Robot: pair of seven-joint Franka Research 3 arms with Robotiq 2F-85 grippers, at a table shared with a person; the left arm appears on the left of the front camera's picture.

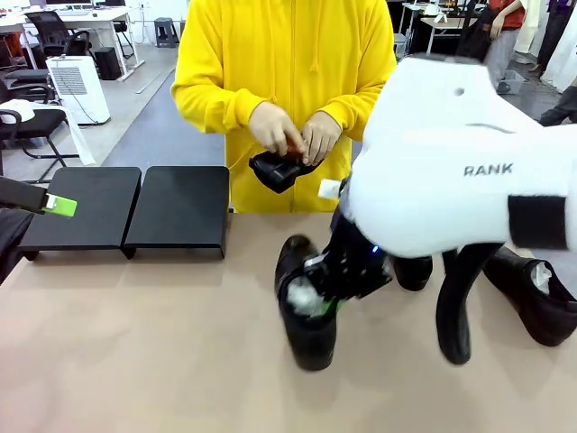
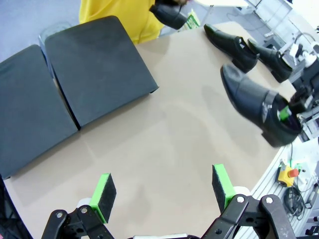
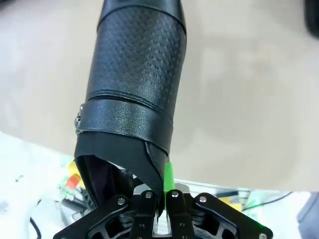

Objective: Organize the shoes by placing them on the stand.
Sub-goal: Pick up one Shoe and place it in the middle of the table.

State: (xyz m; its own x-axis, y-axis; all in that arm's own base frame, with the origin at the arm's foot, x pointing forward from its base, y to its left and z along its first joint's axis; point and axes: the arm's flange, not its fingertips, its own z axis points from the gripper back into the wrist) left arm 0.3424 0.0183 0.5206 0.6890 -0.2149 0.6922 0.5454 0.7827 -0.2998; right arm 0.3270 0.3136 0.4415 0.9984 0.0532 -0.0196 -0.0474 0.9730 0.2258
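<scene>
I work in a robot lab set up in an open-plan office. My white arm (image 1: 451, 162) reaches over a plain beige desk (image 1: 135, 343), and my left tool (image 2: 162, 179), black with green pads, hangs above it. At the desk's edge sit a yellow box with a red stop button (image 2: 288, 174) and loose cables (image 2: 300, 195). Behind the person, black office chairs (image 1: 45, 32) stand at white tables (image 1: 90, 18) on a grey floor (image 1: 162, 126), beside a white standing unit (image 1: 77, 86).

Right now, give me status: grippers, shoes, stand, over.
Left gripper open over table. Right gripper shut on shoe. Stand holds no shoes. Person's hands hold second shoe.
</scene>
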